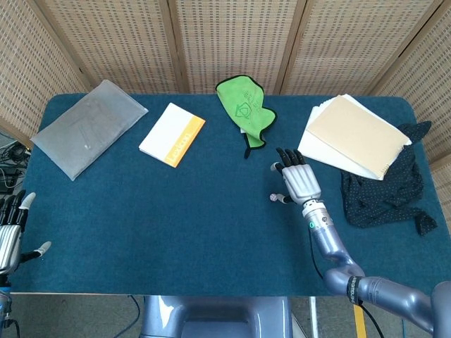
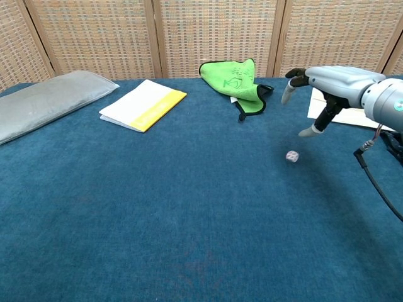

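Observation:
My right hand (image 1: 299,181) (image 2: 334,85) hovers over the blue table (image 1: 176,218), fingers spread and holding nothing. A small white die-like piece (image 2: 291,156) (image 1: 272,198) is just below and left of its thumb, free of the hand; whether it rests on the cloth or is in the air I cannot tell. A green cloth (image 1: 243,109) (image 2: 233,77) lies a little beyond the hand. My left hand (image 1: 8,232) shows at the table's near left edge, fingers apart and empty.
A white-and-orange booklet (image 1: 173,134) (image 2: 143,104) and a grey pouch (image 1: 88,127) (image 2: 44,104) lie at the back left. A tan folder on white papers (image 1: 352,134) sits back right, with a dark dotted cloth (image 1: 387,186) beside it.

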Controlling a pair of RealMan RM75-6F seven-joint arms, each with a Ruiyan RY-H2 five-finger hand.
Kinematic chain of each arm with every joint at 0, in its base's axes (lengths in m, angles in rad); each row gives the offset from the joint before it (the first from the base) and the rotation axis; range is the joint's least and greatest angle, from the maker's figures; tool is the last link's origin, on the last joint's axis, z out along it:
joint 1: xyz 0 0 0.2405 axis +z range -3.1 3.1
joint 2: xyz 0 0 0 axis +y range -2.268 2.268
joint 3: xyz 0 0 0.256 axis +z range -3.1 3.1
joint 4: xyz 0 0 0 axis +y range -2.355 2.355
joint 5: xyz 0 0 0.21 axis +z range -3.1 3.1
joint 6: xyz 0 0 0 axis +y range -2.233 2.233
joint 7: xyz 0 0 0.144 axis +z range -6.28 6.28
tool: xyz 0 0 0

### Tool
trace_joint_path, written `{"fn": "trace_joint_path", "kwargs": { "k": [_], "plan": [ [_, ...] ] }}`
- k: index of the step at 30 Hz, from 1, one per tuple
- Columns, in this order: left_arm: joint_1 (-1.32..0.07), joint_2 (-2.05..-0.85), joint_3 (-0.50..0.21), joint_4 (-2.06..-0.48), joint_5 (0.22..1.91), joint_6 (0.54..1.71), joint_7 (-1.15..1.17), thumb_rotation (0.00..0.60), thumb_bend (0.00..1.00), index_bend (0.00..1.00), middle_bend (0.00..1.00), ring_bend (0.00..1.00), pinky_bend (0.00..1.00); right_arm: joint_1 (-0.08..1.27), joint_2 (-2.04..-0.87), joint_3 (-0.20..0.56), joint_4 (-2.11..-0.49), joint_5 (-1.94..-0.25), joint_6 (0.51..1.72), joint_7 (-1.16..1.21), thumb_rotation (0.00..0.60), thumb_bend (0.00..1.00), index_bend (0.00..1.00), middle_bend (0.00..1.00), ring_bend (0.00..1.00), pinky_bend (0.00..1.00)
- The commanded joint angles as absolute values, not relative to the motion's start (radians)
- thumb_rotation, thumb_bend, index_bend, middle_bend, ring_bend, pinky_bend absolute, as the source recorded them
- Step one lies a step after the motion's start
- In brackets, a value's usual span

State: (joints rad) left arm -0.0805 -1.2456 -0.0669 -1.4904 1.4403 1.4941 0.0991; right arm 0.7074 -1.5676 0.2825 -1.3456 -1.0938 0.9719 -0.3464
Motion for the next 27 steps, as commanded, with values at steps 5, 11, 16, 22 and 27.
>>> {"fn": "trace_joint_path", "kwargs": {
  "k": [5, 11, 16, 22, 27],
  "plan": [
    [-0.08, -1.246, -0.065, -1.495, 1.447, 1.5, 0.103, 0.6, 0.0, 0.0, 0.0, 0.0, 0.0, 0.65, -1.518, 0.243, -1.385, -1.133, 1.034, -0.31, 0.6, 0.34, 0.29, 0.04, 0.0, 0.0],
    [-0.076, -1.242, -0.059, -1.502, 1.463, 1.511, 0.104, 0.6, 0.0, 0.0, 0.0, 0.0, 0.0, 0.521, -1.425, 0.156, -1.461, -1.23, 1.158, -0.205, 0.6, 0.31, 0.22, 0.0, 0.0, 0.0],
    [-0.071, -1.237, -0.057, -1.51, 1.475, 1.527, 0.108, 0.6, 0.0, 0.0, 0.0, 0.0, 0.0, 0.399, -1.36, 0.053, -1.491, -1.375, 1.313, -0.125, 0.6, 0.27, 0.11, 0.0, 0.0, 0.0],
    [-0.065, -1.235, -0.053, -1.514, 1.488, 1.545, 0.123, 0.6, 0.0, 0.0, 0.0, 0.0, 0.0, 0.298, -1.332, -0.034, -1.495, -1.512, 1.462, -0.132, 0.6, 0.24, 0.01, 0.0, 0.0, 0.0],
    [-0.054, -1.231, -0.051, -1.516, 1.485, 1.556, 0.123, 0.6, 0.0, 0.0, 0.0, 0.0, 0.0, 0.255, -1.331, -0.056, -1.48, -1.548, 1.509, -0.132, 0.6, 0.24, 0.0, 0.0, 0.0, 0.0]
  ]
}}
